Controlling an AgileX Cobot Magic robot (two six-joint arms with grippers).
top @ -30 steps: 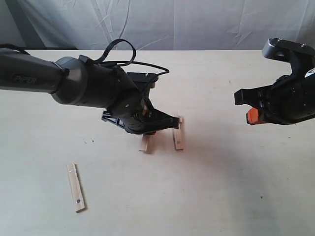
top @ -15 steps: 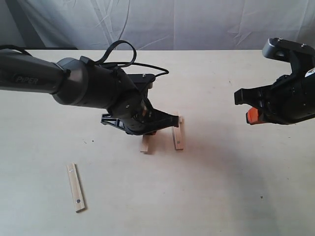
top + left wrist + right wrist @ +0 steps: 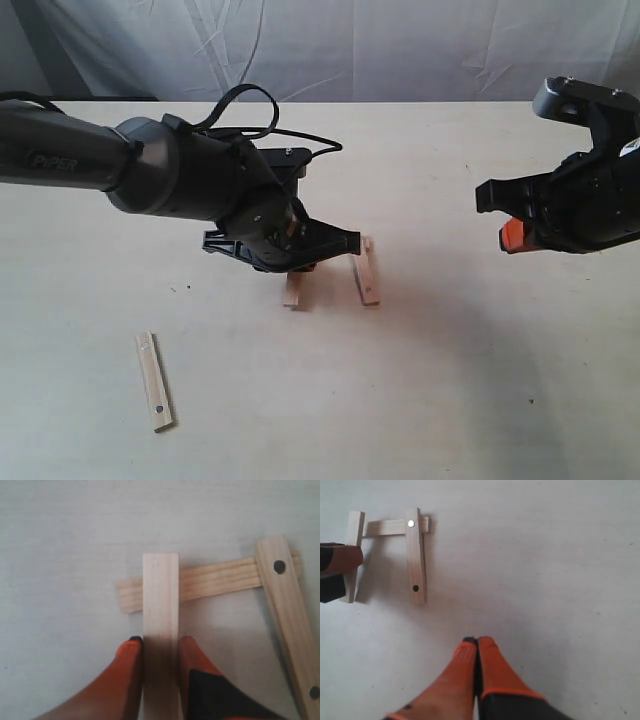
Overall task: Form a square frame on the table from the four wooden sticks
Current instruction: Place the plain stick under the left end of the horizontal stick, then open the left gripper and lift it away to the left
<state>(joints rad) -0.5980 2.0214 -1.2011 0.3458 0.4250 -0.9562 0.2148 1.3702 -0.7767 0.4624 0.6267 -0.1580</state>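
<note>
Low over the table [image 3: 60, 540], the left claw [image 3: 160, 642] pinches one stick [image 3: 160, 590].

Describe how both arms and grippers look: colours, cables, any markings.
The left arm is a dark grey rounded tube with pale PIPER lettering and black cables looping above its wrist. The right arm is black and blocky with an orange patch. The left gripper and right gripper both have orange fingers with black sections nearer the base.
</note>
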